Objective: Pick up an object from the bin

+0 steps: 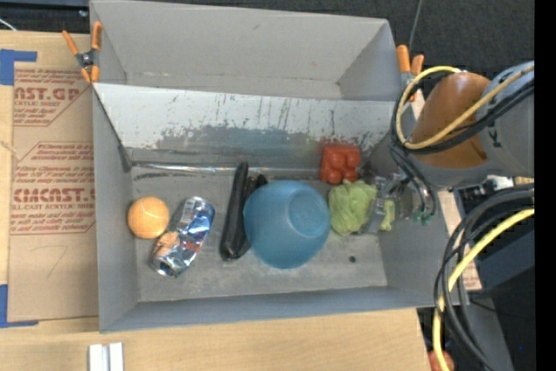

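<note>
Tool (393, 206) beside the crumpled green lump (350, 206), right of frame. I can't tell its opening; nothing looks lifted yet.

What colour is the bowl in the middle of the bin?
The bowl is plain light blue with no pattern; it shows best in the camera view.

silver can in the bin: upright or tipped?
Tipped: silver can lies lengthwise on the bin floor, dented, next to the orange ball.
</note>
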`<state>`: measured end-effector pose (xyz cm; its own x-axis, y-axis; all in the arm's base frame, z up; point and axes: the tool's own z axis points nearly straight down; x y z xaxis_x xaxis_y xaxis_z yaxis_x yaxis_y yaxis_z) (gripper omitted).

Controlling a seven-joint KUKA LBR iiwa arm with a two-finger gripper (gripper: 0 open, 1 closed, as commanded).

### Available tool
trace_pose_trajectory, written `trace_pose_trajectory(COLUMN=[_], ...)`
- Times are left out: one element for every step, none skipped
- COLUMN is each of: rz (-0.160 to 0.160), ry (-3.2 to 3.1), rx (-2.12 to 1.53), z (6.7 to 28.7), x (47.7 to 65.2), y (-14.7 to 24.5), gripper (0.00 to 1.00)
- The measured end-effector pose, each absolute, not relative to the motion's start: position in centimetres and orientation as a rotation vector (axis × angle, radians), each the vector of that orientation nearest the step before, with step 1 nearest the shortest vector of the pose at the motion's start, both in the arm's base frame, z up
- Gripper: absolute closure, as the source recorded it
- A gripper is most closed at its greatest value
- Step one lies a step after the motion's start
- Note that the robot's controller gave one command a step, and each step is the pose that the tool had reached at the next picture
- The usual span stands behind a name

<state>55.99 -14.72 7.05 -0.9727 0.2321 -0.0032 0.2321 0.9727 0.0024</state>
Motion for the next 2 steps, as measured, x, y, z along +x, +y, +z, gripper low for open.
trace_pose_trajectory(rz=[0.003, 0.006], ry=[3.116, 3.125], rx=[0.367, 0.368], z=[7.6, 11.5], x=[56.0, 55.7], y=[-14.7, -14.6], gripper=[1.00, 1.00])
